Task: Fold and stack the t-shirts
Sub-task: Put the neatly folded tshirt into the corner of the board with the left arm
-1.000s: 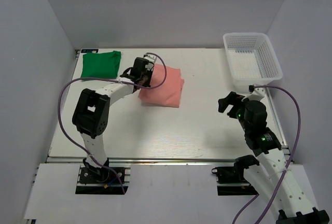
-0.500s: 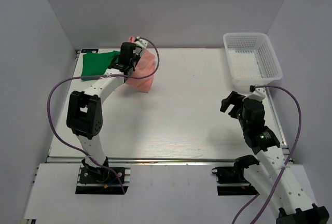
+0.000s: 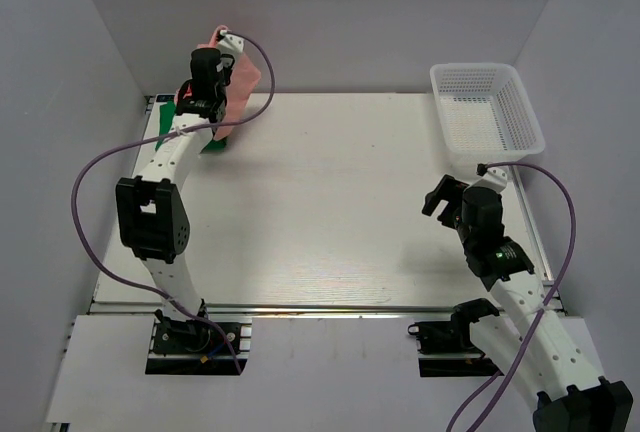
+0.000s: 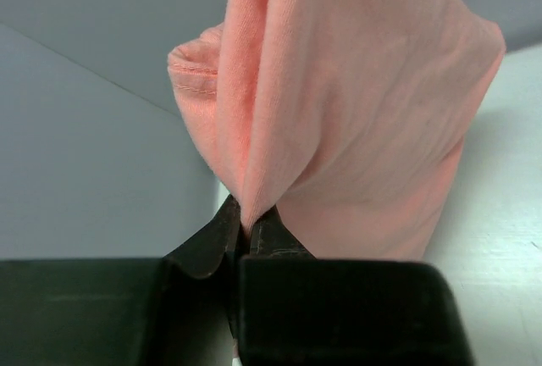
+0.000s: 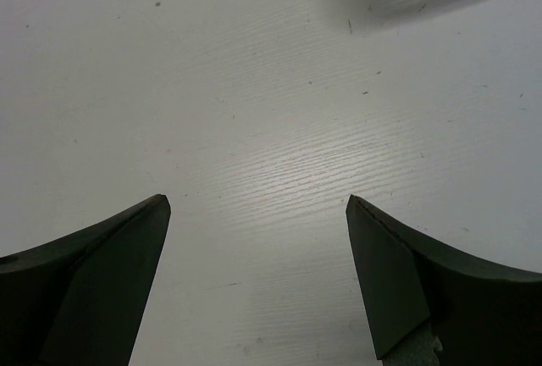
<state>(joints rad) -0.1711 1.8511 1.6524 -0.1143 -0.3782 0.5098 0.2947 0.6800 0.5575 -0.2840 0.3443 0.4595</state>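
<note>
Since a second ago the left arm has swung from the middle of the table [image 3: 350, 212] to its far left corner, carrying the salmon-pink t-shirt [image 3: 243, 77] with it. Back then the shirt lay as a folded rectangle on the board, right of the green one, with the gripper at its left edge. Half a second ago it was already off the surface and partway across. Now it hangs in front of the back wall, lifted clear of the table above the far left corner.

The left gripper [image 3: 213, 58] is clamped on the pink cloth. In the wrist view its two black fingers [image 4: 212, 243] meet on a pinched fold, and the rest of the shirt [image 4: 356, 112] bulges up and to the right of them (a stitched hem shows at the upper left).

The bright green t-shirt [image 3: 214, 142] has stayed flat on the table in the far left corner. The left arm now crosses over it and hides most of it, so only slivers of green show on either side of the arm.

The right arm has barely shifted. The right gripper [image 3: 439, 195] hovers over bare table at the right side, near the white mesh basket [image 3: 528, 112]. Its fingers [image 5: 93, 281] are spread wide with nothing between them. The basket stands at the far right, as before.
</note>
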